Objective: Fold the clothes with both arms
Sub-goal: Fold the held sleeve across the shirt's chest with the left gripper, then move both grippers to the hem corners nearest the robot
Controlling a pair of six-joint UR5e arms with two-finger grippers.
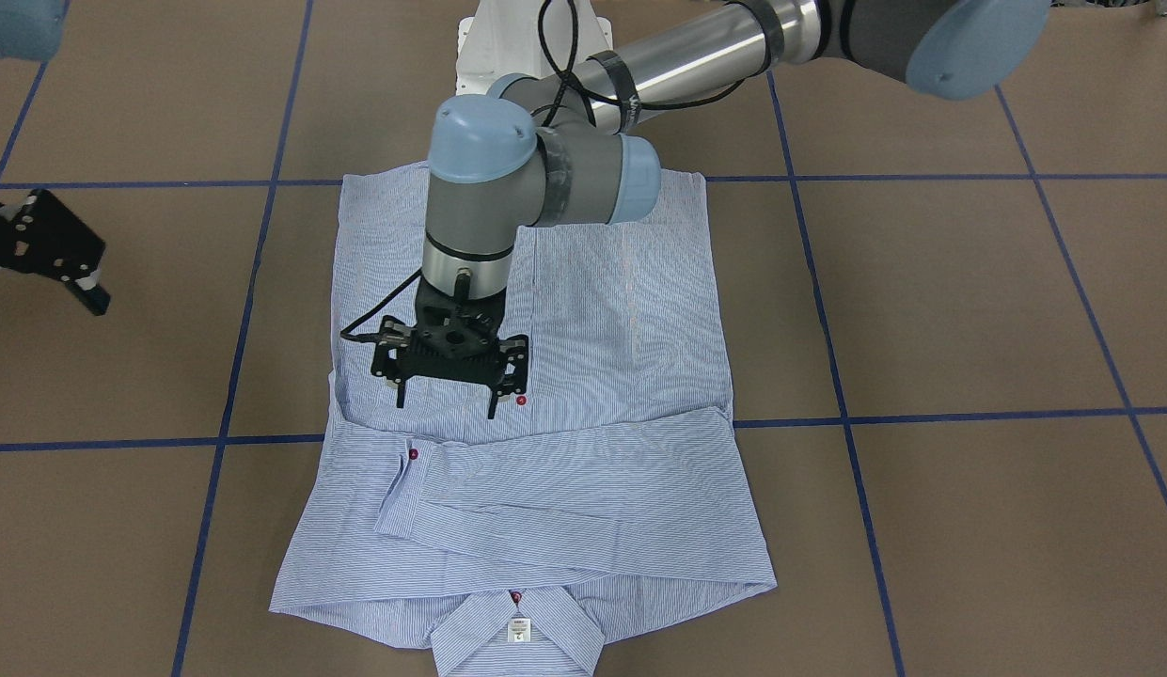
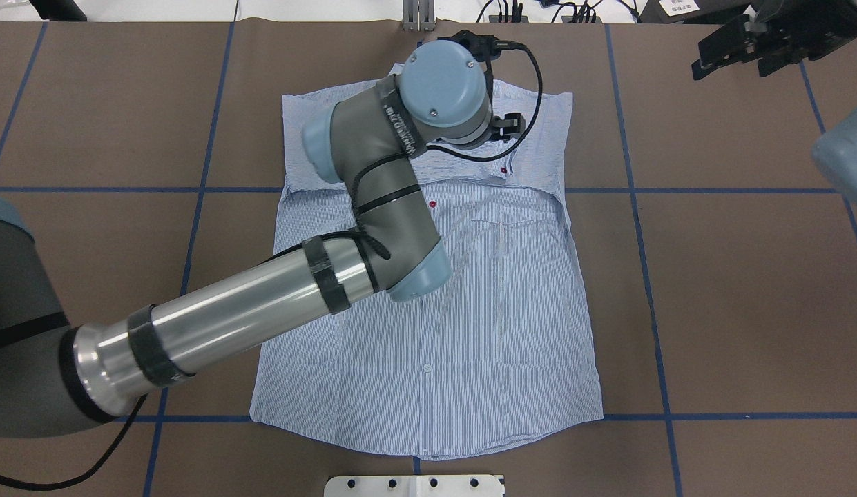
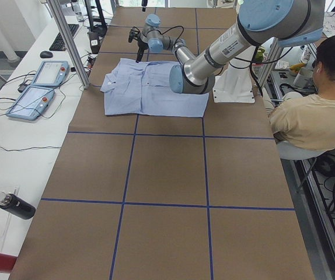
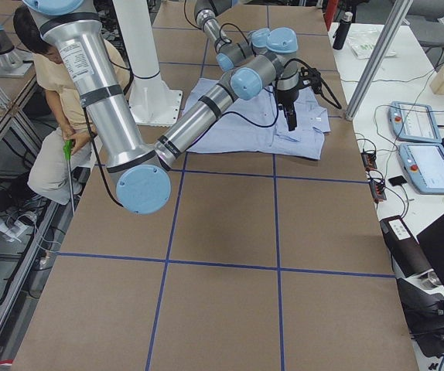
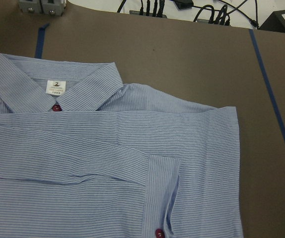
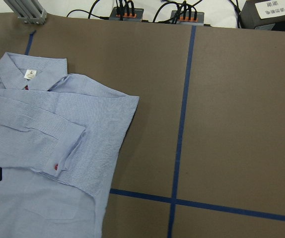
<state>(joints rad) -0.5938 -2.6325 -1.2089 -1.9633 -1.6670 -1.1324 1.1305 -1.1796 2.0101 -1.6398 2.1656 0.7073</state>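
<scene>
1. Right gripper (image 1: pixel 38 301) sits way off at the front view's left edge, fingers spread, holding nothing
2. Left gripper (image 1: pixel 449 400) is mid-picture, jaws wide and empty, tips well above the one striped shirt (image 1: pixel 630 376), which lies flat on the brown table (image 1: pixel 969 310) with its sleeves crossed
3. Three red buttons (image 1: pixel 521 401) showing
4. One white collar label (image 1: pixel 518 631), print too small to read
</scene>
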